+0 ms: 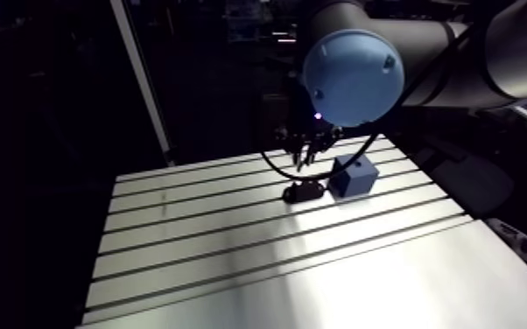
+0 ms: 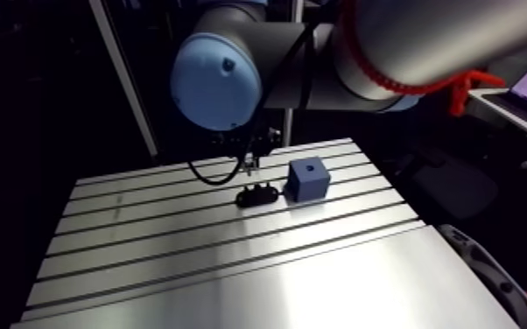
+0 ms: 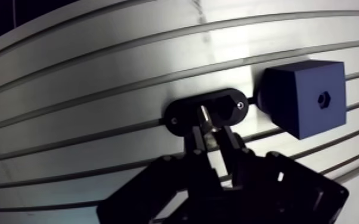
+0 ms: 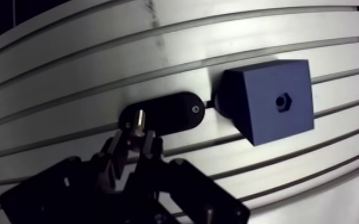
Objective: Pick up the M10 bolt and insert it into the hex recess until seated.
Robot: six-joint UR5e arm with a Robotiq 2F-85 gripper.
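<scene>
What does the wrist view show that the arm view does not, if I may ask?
Only the wrist view shows the hex shape of the recess in the top of the blue block and the metal bolt between the gripper's fingers, above the black holder. Only the arm view shows the light-blue joint cap and the smooth near part of the table. Both show the block, the holder, the gripper and the slotted table.

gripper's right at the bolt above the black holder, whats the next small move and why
Probably carry the lifted bolt over to the blue block's recess. The gripper sits right at the bolt, which is held above the black holder. The hex recess is on top of the blue block close beside the holder, so the bolt goes there next.
</scene>
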